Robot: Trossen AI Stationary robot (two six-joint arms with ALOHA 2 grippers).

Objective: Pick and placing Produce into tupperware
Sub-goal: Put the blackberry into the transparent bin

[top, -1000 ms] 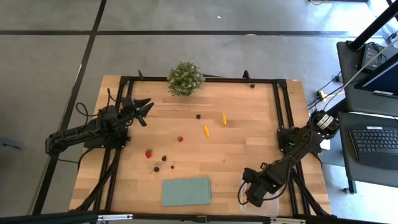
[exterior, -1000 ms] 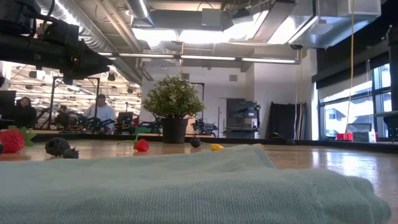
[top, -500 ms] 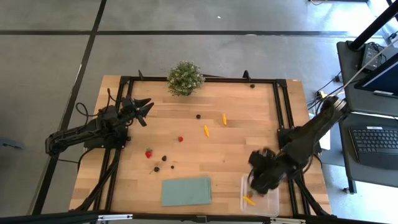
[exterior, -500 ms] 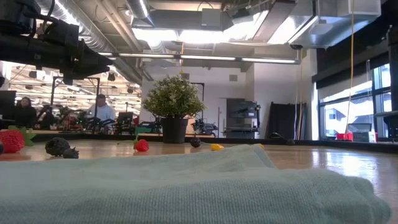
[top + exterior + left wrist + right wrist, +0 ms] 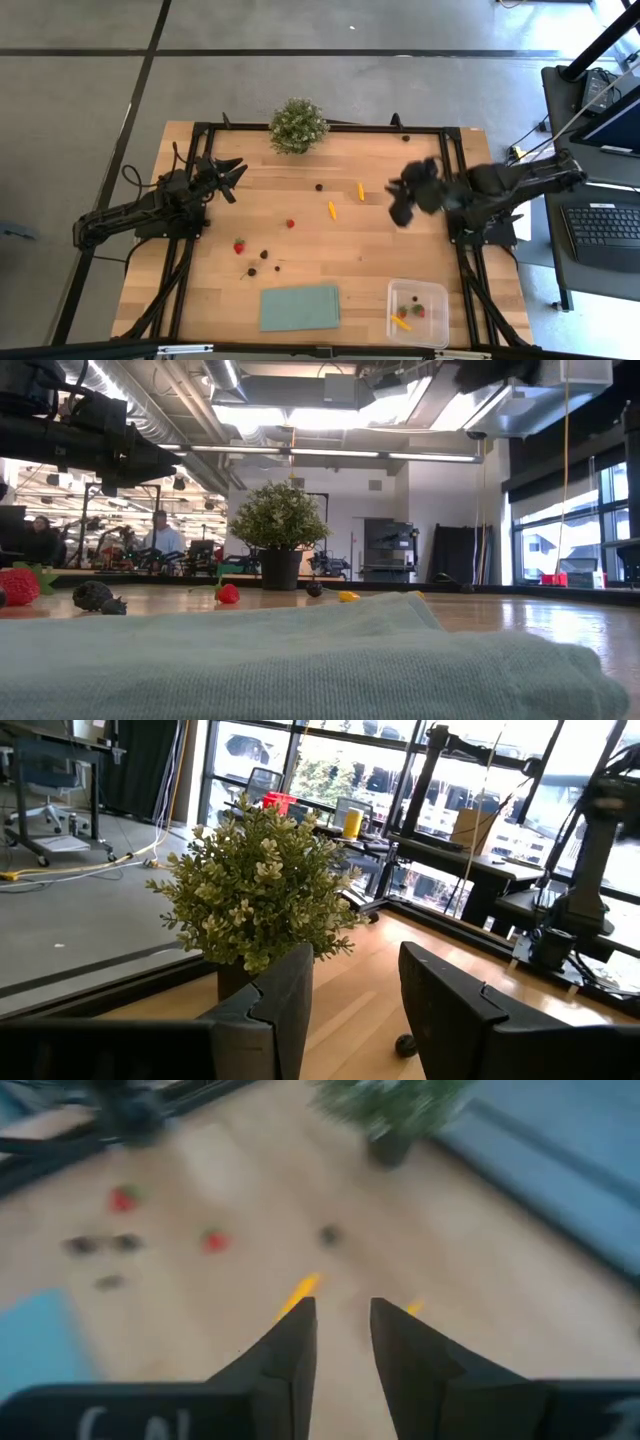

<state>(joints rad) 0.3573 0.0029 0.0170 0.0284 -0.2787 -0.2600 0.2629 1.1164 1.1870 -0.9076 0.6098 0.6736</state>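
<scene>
The produce lies scattered mid-table: two yellow-orange pieces (image 5: 361, 190) (image 5: 332, 210), a dark berry (image 5: 319, 186), two strawberries (image 5: 290, 223) (image 5: 239, 245), and dark berries (image 5: 264, 254) near them. The clear tupperware (image 5: 440, 300) sits at the near right corner with a yellow piece (image 5: 400, 322), a strawberry and a dark berry inside. My right gripper (image 5: 400, 208) (image 5: 343, 1340) hangs open and empty above the table, right of the yellow pieces. My left gripper (image 5: 228, 178) (image 5: 355, 1010) waits open at the table's left, facing the plant.
A bushy potted plant (image 5: 298, 125) stands at the far edge. A flat pale-green sheet (image 5: 300, 306) lies at the near edge and fills the low view's foreground (image 5: 300, 660). One dark berry (image 5: 406, 138) sits far right. Black frame rails (image 5: 450, 180) run along both sides.
My right gripper has risen from over the tupperware at the near right corner and swung quickly toward the far edge and leftward, ending above the table beside the yellow pieces. The yellow piece stays in the box. My left arm has kept still.
</scene>
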